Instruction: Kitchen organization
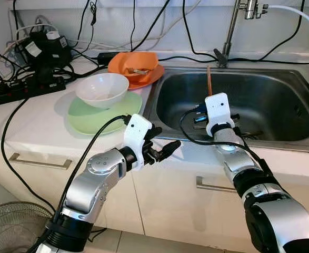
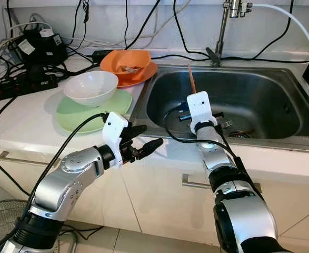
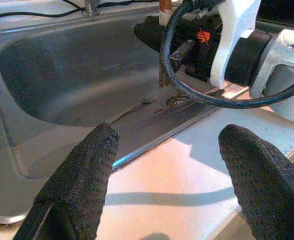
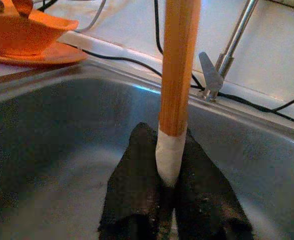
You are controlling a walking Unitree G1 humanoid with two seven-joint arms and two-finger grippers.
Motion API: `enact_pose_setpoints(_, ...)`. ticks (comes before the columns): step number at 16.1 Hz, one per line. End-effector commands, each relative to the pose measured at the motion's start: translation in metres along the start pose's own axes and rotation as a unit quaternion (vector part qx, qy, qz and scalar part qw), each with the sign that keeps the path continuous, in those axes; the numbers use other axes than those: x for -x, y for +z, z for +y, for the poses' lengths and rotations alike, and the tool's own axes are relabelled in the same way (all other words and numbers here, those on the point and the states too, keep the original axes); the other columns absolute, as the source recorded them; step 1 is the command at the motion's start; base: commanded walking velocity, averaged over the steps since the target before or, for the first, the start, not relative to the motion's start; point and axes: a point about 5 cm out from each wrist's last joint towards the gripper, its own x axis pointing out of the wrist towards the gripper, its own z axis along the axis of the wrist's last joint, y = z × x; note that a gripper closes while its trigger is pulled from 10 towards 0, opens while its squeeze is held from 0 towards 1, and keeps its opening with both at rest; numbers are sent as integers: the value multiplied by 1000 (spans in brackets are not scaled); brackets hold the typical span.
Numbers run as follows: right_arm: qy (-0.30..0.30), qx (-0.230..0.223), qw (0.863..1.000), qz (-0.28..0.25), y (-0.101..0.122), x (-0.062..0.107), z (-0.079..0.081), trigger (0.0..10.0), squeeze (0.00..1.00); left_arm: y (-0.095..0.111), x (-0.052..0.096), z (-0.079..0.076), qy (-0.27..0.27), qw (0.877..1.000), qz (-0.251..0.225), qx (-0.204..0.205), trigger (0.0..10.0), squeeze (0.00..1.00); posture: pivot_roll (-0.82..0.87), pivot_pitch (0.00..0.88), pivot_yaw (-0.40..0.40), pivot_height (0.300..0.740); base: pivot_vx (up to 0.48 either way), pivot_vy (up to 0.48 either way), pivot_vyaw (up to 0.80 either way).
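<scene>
My right gripper (image 4: 168, 185) reaches into the steel sink (image 1: 272, 100) and is shut on a wooden-handled utensil (image 4: 178, 65). The handle stands upright, its orange-brown shaft (image 1: 209, 80) rising above my white wrist mount. The utensil's lower end is hidden between the fingers. My left gripper (image 1: 163, 140) is open and holds nothing. It hovers over the white counter's front edge by the sink's near left corner, its fingertips (image 3: 86, 165) wide apart. On the counter to the left, a white bowl (image 1: 102, 88) sits on a green plate (image 1: 91, 120). Behind them an orange bowl (image 1: 134, 64) rests on an orange plate (image 1: 149, 78).
A faucet (image 1: 229, 31) rises behind the sink, and some cutlery (image 2: 227, 124) lies on the sink floor. A power strip (image 1: 25, 87), adapters and tangled black cables crowd the counter's back left. Below are cabinet drawers with metal handles (image 1: 38, 161). A fan grille (image 1: 9, 229) stands on the floor.
</scene>
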Motion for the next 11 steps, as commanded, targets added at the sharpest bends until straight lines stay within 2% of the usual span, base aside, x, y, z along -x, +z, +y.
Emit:
enact_pose_setpoints(1,2,-13,1000,-4,3,-2,2,10000,1000,2,1,0,-1,1000,4,-10,10000,0,96,0,84,740,0,0,0)
enact_pose_setpoints(9,-1,-13,1000,-2,1,-1,0,10000,1000,2,-1,-2,-1,1000,7,-13,10000,0,97,0,80,740,0,0,0)
enact_pose_setpoints(10,-1,-9,1000,-3,2,-1,0,10000,16,2,-1,-1,2,1000,7,-13,10000,0,98,0,80,740,0,0,0)
enact_pose_setpoints(11,-3,-9,1000,-8,4,-2,0,10000,0,3,-1,1,9,1000,5,-14,10000,0,102,0,78,740,0,0,0)
